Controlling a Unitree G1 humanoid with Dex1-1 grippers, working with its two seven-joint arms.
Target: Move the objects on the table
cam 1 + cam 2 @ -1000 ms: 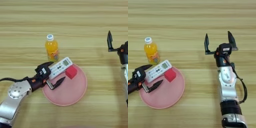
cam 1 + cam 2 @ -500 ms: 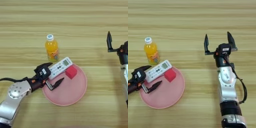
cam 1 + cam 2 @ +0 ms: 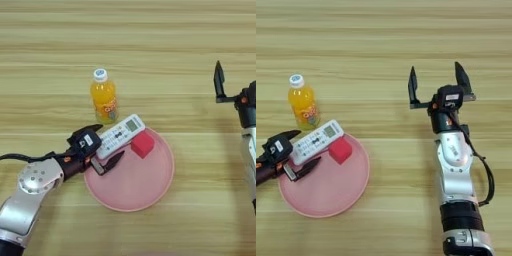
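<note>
Here, nearest first.
My left gripper [image 3: 102, 150]: fingers spread either side of the near end of the remote control [image 3: 119, 136], one above it, one below over the pink plate [image 3: 150, 192]; whether they press it, I cannot tell.
Remote control: long axis slanted, small screen end pointing away from my left gripper, up and to the right, lying over the plate's far-left rim; button markings too small to read.
Red cube [image 3: 143, 144]: on the plate, just beside the remote's screen end.
Orange-drink bottle [image 3: 103, 98]: upright on the table [image 3: 150, 50], just past my left gripper; label print unreadable.
My right gripper [image 3: 437, 85]: well to the right, fingers wide apart, holding nothing.
Views: the right eye shows both right fingers; the left eye only one.
</note>
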